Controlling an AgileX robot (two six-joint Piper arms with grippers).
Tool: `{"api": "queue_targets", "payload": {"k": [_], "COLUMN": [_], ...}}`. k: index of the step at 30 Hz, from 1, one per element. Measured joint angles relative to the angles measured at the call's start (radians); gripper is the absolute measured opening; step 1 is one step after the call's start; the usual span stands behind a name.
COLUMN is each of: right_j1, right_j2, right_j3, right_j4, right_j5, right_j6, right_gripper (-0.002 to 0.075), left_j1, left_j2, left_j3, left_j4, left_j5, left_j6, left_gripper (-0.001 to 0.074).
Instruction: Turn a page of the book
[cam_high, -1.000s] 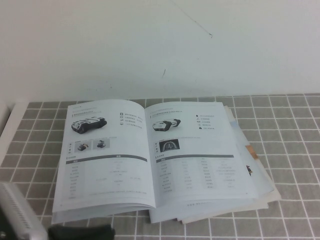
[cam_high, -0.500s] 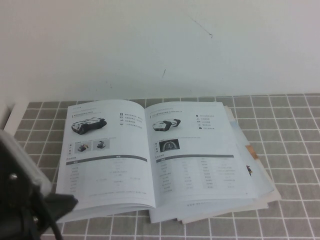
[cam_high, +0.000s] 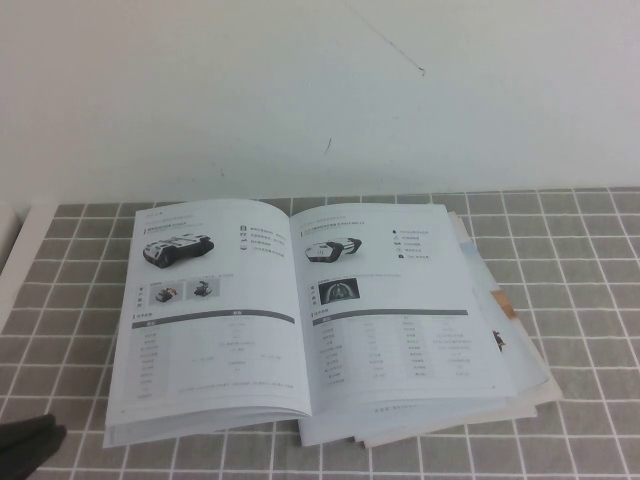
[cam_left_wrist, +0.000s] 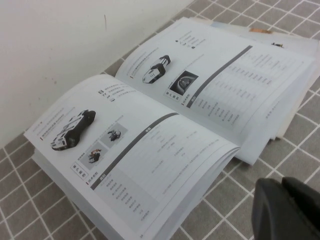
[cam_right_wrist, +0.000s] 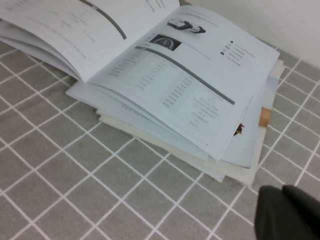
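The book (cam_high: 300, 300) lies open on a stack of booklets on the grey tiled table. Its left-hand page (cam_high: 205, 310) shows a black robot vehicle, small pictures and a grey-lined table, and bows up slightly. The book also shows in the left wrist view (cam_left_wrist: 165, 115) and the right wrist view (cam_right_wrist: 165, 75). My left gripper (cam_high: 35, 435) is a dark tip at the front left corner, apart from the book; the left wrist view shows it (cam_left_wrist: 280, 187) shut and empty. My right gripper (cam_right_wrist: 281, 192) is shut and empty over bare tiles, beside the stack's front right corner.
Other booklets (cam_high: 520, 360) stick out under the book on its right and front; they also show in the right wrist view (cam_right_wrist: 250, 160). A white wall (cam_high: 320, 90) stands close behind. Grey tiles (cam_high: 590, 430) lie open on the right and front.
The left arm, which rose large at the lower left half a second ago, has dropped back; only its dark tip shows now. The book has not moved.
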Motion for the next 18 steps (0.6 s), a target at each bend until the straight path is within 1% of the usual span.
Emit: {"api": "queue_targets", "payload": {"k": [18], "right_j1": [0.0], "right_j2": [0.0], "right_j3": [0.0], "right_j4": [0.003], "right_j5": [0.004], "right_j6": [0.0], "right_gripper": [-0.0001], "left_j1": [0.0], "left_j2": [-0.015], "left_j3": [0.0], "left_j4": [-0.015], "left_j5": [0.032], "left_j6": [0.006], "left_gripper": [-0.0004]}}
